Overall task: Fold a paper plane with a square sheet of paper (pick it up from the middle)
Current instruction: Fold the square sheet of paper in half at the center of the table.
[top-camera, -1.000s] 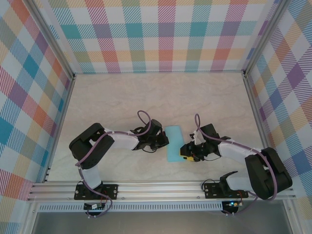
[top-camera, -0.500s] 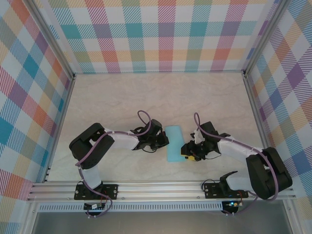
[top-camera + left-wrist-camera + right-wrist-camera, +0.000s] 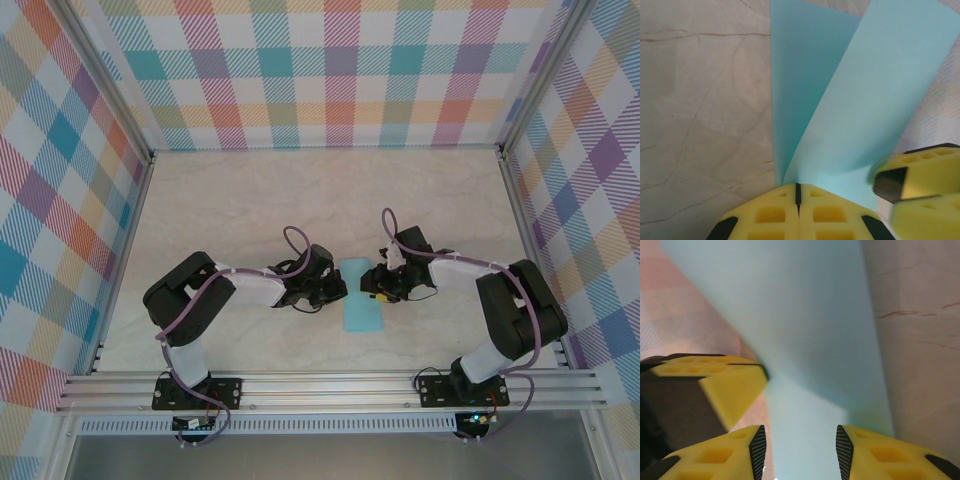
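Two arms: both reach in toward the square sheet of paper, one from each side of it, over the pale marbled bench.
Left pincer: sits at the sheet's left edge. Its yellow fingers are pressed together, and the paper's edge is nipped in the seam between them.
Sheet: plain light blue, folded over into a narrow strip that runs away from the arm bases. It lies on the bench between the two pincers. From the left wrist, one layer lies flat while the other lifts at a slant out of the closed tips.
Right pincer: sits at the sheet's right edge, towards its far end. Its fingers stand spread, with blue paper running through the gap and no squeeze on it.
Neighbouring tips: each wrist view catches a yellow finger of the other pincer just beside the sheet.
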Tool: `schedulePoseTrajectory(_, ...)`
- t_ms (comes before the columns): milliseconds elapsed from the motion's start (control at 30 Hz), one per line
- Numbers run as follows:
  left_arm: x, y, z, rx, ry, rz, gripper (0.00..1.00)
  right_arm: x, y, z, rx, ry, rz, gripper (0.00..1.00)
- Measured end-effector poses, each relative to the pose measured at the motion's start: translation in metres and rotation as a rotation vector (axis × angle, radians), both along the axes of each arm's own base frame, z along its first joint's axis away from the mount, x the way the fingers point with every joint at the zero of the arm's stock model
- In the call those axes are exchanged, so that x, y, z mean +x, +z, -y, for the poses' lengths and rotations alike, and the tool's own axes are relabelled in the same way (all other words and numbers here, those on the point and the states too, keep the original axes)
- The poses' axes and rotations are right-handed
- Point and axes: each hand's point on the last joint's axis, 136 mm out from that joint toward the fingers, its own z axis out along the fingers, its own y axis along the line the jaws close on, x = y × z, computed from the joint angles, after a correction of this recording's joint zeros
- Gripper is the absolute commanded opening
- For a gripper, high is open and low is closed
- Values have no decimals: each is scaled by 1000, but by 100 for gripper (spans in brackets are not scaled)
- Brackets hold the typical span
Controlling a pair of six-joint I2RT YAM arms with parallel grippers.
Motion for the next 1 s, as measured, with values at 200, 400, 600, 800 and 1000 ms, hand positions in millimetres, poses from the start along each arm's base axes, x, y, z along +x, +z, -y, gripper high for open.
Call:
schedulePoseTrajectory(200, 0, 0, 0, 3, -9, 5, 0, 0, -4, 1, 20, -2, -1, 44)
schedulePoseTrajectory(400, 0, 0, 0, 11, -15, 4, 0, 7, 6, -1, 33, 13, 40, 44)
schedulePoseTrajectory(600, 0, 0, 0, 14, -17, 4, 0, 30, 21, -8, 65, 26, 118, 44)
schedulePoseTrajectory(800, 0, 0, 1, 13, -18, 4, 0, 34, -1, -1, 55, 14, 80, 44)
schedulePoseTrajectory(1000, 0, 0, 1, 13, -19, 3, 0, 35, 0, -1, 83, 12, 76, 45)
